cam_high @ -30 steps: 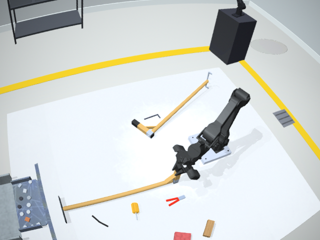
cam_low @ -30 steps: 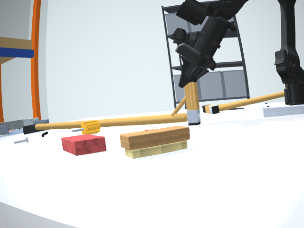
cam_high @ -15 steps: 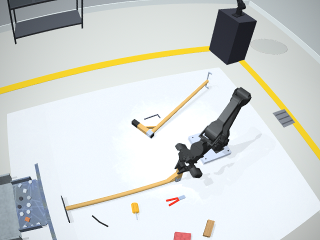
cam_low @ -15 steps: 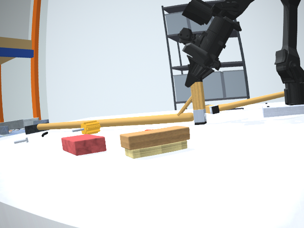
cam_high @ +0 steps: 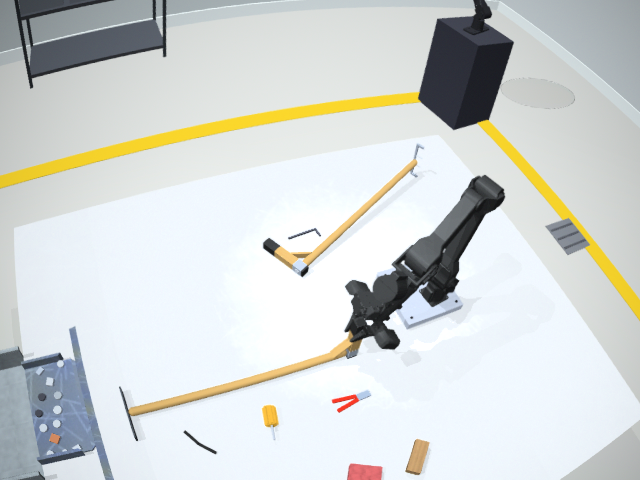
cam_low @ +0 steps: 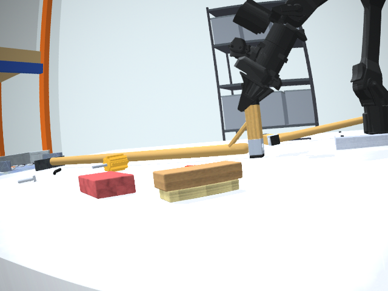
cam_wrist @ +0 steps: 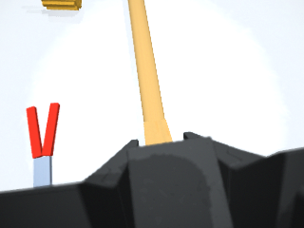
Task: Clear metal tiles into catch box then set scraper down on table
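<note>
My gripper point(cam_high: 353, 334) point(cam_low: 250, 105) point(cam_wrist: 161, 138) is shut on the upright wooden grip of the long scraper point(cam_high: 232, 385) point(cam_low: 150, 154) point(cam_wrist: 149, 81). The scraper's shaft runs low over the table toward the plate. Its dark blade point(cam_high: 124, 400) point(cam_low: 42, 164) is at or just above the table, short of the plate's near edge; contact cannot be told. The steel bench plate point(cam_high: 77, 427) is at the left of the top view, with several metal tiles point(cam_high: 57, 409) on it, mostly pale, some dark, one orange. The grey catch box point(cam_high: 11, 413) beyond is cut by the frame.
A hooked wooden tool point(cam_high: 356, 215) and an Allen key point(cam_high: 303, 233) lie behind. Nearer the front are a yellow screwdriver point(cam_high: 269, 415) point(cam_low: 116, 162), red-handled pliers point(cam_high: 347, 400) point(cam_wrist: 49, 128), a black bent strip point(cam_high: 199, 443), a red block point(cam_high: 364, 472) point(cam_low: 106, 184) and a wooden brush point(cam_high: 417, 456) point(cam_low: 199, 176).
</note>
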Controlling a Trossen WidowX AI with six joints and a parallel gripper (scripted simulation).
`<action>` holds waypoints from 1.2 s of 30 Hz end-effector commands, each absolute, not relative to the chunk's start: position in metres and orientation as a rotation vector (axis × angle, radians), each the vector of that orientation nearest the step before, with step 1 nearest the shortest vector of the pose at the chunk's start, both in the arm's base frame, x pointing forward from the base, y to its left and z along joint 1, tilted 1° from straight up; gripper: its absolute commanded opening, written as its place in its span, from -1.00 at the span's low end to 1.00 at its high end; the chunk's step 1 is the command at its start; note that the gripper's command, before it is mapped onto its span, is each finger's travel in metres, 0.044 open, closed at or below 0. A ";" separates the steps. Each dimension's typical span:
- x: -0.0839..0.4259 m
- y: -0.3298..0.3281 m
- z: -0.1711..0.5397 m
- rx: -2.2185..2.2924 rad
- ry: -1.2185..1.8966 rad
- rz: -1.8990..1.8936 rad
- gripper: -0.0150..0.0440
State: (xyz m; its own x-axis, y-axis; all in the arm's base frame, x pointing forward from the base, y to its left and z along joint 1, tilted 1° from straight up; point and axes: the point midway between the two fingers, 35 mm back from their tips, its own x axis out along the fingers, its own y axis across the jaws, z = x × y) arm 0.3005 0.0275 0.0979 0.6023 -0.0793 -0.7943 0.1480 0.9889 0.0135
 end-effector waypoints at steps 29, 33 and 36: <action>0.295 -0.018 0.099 0.079 0.923 -0.133 -0.49; 0.294 -0.023 0.099 0.078 0.923 -0.132 -0.49; 0.293 -0.027 0.099 0.078 0.923 -0.132 -0.49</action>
State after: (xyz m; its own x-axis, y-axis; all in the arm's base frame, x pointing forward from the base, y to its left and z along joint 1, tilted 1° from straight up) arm 0.2953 -0.0203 0.0977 0.5944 -0.0721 -0.8009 0.1399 0.9901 0.0147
